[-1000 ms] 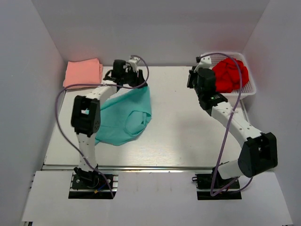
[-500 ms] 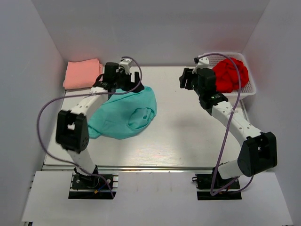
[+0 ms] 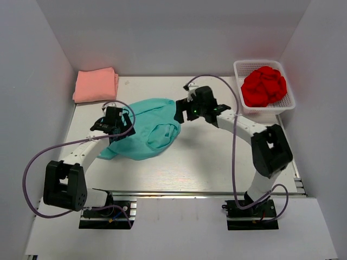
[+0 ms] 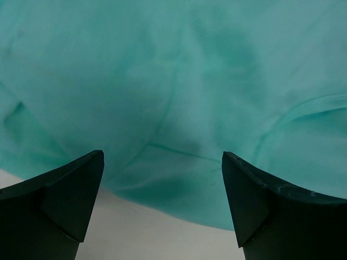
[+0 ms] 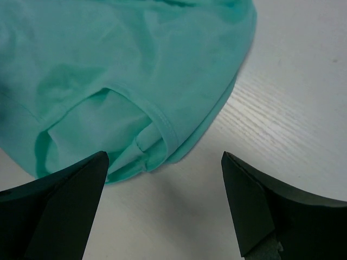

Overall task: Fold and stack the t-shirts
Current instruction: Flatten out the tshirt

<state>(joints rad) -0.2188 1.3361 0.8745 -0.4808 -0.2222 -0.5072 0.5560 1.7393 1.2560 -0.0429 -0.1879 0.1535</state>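
Jaws on both arms gape empty over the teal t-shirt (image 3: 143, 135), partly hidden beneath them.

Left claw (image 4: 161, 156), right claw (image 5: 164, 155) agape (both empty).

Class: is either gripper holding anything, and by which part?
Nothing is held. The left gripper and right gripper are both open at the teal t-shirt.

The top camera looks steeply down from above, set back at 6 o'clock. Both wrist cameras look down from close over the teal t-shirt (image 3: 142, 132), left at 9 o'clock, right at 2 o'clock; all views share it.
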